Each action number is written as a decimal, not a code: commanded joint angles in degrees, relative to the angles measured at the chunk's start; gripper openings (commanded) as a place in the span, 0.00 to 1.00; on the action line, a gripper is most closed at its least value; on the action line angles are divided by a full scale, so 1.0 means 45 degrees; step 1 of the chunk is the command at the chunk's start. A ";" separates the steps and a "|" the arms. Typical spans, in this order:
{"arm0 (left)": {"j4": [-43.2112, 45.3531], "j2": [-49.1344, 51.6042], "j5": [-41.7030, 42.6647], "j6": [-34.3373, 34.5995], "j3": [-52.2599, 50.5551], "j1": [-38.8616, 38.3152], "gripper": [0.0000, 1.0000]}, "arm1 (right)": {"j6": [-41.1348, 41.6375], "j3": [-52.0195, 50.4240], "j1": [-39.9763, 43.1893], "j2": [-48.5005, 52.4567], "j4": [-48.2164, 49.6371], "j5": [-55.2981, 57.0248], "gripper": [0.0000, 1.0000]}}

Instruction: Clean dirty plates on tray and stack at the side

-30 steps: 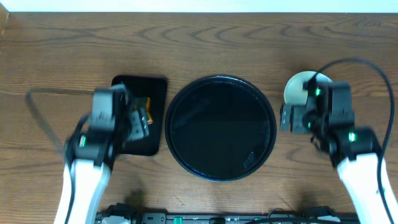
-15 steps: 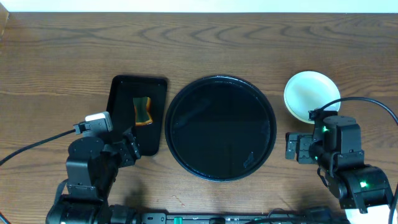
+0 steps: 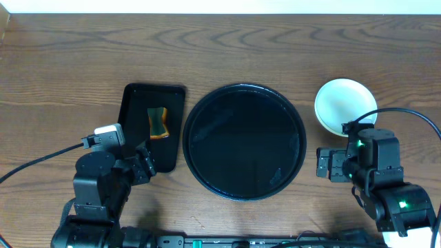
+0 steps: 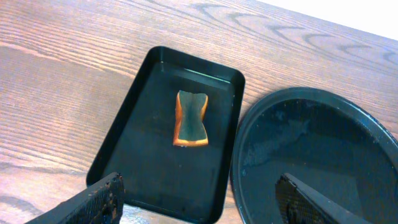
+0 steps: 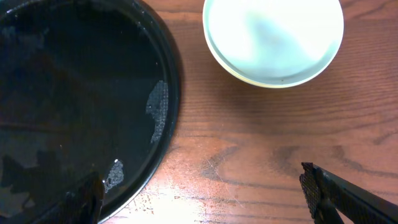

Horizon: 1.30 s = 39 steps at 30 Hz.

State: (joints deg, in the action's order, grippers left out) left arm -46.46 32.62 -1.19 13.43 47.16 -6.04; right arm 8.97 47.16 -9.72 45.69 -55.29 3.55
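Two arms sit low at the near desk edge.
Your left tool (image 4: 199, 186) and right tool (image 5: 199, 180) both have fingers spread wide apart; the stacked pale round plates (image 5: 273, 38) rest on the brown wooden desk (image 5: 249, 137) just right of the glossy round black tray (image 5: 81, 93).

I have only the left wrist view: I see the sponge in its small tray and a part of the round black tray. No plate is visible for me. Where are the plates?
Observer: The plates sit in one stack on the bare wood, to the right of the round tray, apart from it.
Operator: Is any plate left on the part of the tray that I cannot see?
Observer: No; overhead, the whole tray holds no plate.
Operator: And the right end effector?
Observer: The right end effector is open and holds nothing, above the wood on the robot's side of the stack.
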 commanded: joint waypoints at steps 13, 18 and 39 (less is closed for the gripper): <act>0.0015 -0.0010 0.0126 -0.0160 -0.0180 0.0029 0.79 | -0.0194 -0.3055 0.1171 -0.5319 0.4143 0.0452 0.99; 0.0015 -0.0010 0.0126 -0.0165 -0.0180 0.0029 0.79 | -0.0194 -0.5377 0.1345 -0.7189 0.6917 0.0437 0.99; 0.0015 -0.0010 0.0126 -0.0165 -0.0180 0.0029 0.79 | -0.1889 -1.0414 0.1501 -1.0083 1.1366 -0.0262 0.99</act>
State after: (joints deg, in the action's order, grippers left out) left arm -46.39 32.62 -1.19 13.43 46.59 -6.04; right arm 5.74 0.40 -3.55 0.80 -3.68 4.43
